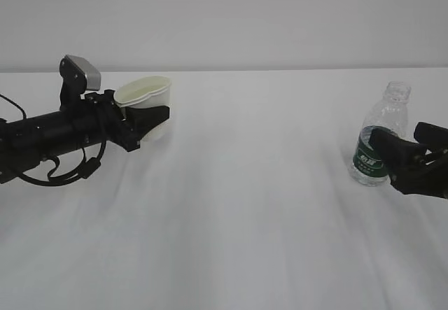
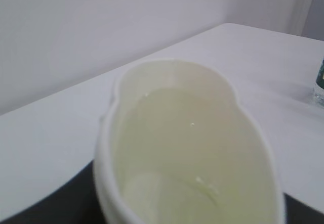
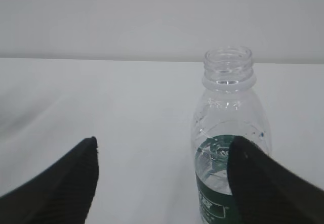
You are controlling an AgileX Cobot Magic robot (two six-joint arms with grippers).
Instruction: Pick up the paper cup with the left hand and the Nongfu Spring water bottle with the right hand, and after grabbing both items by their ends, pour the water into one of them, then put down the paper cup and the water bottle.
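Note:
My left gripper (image 1: 148,111) is shut on the paper cup (image 1: 143,92), which is squeezed into an oval. The cup is upright, at or just above the table at the left. Up close in the left wrist view, the cup (image 2: 187,133) has clear water (image 2: 172,148) in it, and the gripper (image 2: 190,211) shows only as dark edges beside it. The Nongfu Spring water bottle (image 1: 383,124) stands upright and capless on the table at the right. My right gripper (image 1: 406,141) is open beside it. In the right wrist view the bottle (image 3: 228,107) stands just beyond the right fingertip (image 3: 253,173), ungripped; that gripper (image 3: 164,145) holds nothing.
A white cloth covers the table (image 1: 238,205), with a plain pale wall behind it. The left arm's black body and loose cables (image 1: 63,173) lie low over the table's left edge.

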